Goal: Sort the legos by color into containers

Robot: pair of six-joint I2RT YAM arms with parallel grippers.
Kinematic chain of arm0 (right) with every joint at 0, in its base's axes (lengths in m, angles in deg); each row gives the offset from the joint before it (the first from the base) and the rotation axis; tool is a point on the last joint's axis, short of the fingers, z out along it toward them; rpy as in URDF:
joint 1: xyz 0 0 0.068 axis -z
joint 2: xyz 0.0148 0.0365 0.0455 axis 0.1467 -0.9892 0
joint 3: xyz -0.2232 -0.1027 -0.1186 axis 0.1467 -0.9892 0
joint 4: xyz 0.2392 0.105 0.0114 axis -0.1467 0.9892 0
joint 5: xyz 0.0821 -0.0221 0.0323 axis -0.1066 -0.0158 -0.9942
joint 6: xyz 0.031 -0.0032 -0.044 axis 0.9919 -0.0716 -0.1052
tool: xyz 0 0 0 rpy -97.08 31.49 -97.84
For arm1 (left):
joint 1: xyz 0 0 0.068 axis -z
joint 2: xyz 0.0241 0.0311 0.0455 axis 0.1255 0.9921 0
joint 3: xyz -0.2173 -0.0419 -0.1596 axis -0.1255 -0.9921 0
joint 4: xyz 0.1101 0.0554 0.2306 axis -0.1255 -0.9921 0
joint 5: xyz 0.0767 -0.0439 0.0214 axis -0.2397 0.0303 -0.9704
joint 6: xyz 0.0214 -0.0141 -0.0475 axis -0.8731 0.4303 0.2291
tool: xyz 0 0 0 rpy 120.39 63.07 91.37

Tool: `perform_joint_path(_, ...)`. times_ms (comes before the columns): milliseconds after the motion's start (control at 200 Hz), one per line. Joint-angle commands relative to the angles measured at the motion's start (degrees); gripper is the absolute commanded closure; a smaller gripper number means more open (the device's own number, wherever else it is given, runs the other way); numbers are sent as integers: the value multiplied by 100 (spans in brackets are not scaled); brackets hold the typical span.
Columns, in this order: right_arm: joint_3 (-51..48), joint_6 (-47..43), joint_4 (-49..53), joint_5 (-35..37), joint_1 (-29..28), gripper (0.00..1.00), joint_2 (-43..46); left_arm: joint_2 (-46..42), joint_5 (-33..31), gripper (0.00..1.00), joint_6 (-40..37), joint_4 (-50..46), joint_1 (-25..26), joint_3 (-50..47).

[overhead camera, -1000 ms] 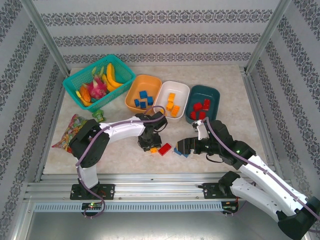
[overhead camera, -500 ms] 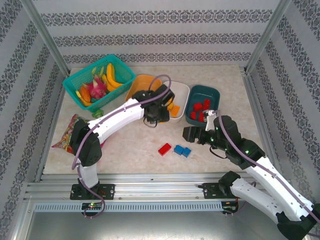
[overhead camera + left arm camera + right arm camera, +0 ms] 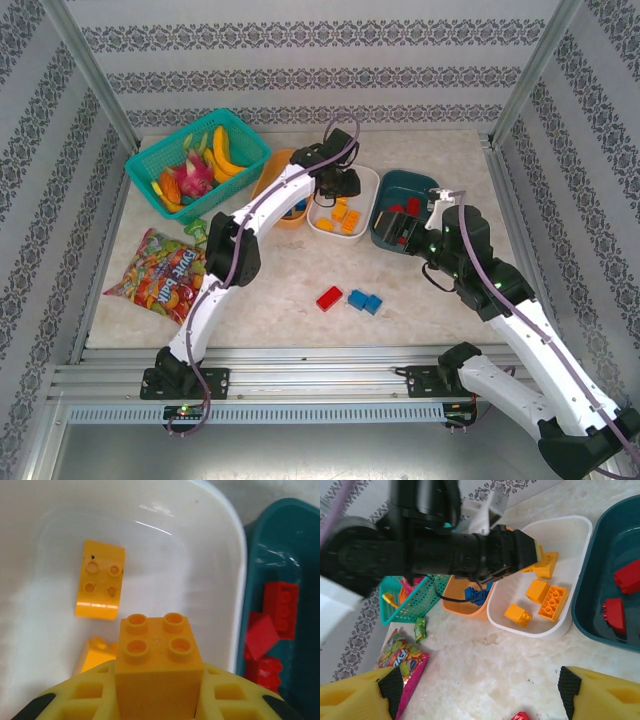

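Orange-yellow is the colour of the held brick (image 3: 159,665), a four-stud lego clamped studs-up between the yellow fingers (image 3: 85,695) of the left gripper (image 3: 159,696), whose jaws are closed tight on its two sides. The brick hangs above the inside of the white bowl (image 3: 235,555), clear of the bowl floor, where more orange-yellow bricks (image 3: 100,586) lie loose. From above, the left arm is stretched nearly full length, running as a long diagonal from its base at the near left edge to the back middle of the table (image 3: 280,290), with the wrist turned down over the bowl. The right wrist camera sees that black wrist from the side, the brick sticking out at its tip over the bowl's far rim. The right gripper (image 3: 480,696) has its jaws spread wide with nothing between them; its fingers (image 3: 355,697) frame bare tabletop in front of the white bowl. The right arm rises from the near right corner, bends at the elbow and reaches back and left, so its gripper hangs by the near edge of the dark teal bowl (image 3: 425,182), which holds red bricks (image 3: 282,605). Left of the white bowl stands the orange bowl (image 3: 275,165) with blue bricks (image 3: 477,595) inside. A red brick (image 3: 329,298) and two blue loose bricks (image 3: 364,301) lie side by side on the table, nearer the arm bases. A teal mesh basket (image 3: 160,160) of toy fruit and a snack bag (image 3: 160,278) sit on the left side.
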Motion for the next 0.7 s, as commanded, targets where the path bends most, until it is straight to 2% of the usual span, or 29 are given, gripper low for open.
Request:
perform_joint_path(0,35,125,122,6,87,17,208,137,534,72,-293,652,-58,263)
perform_joint_path(255,-244,226,301,-158,229,17,309,422,787,54,-224,587,-51,267)
perform_joint_path(470,-256,239,368,-212,233,17,167,172,606,37,-277,298,-49,302)
perform_joint_path(694,104,-6,1059,8,229,20,-81,-776,165,35,-268,-189,-60,5)
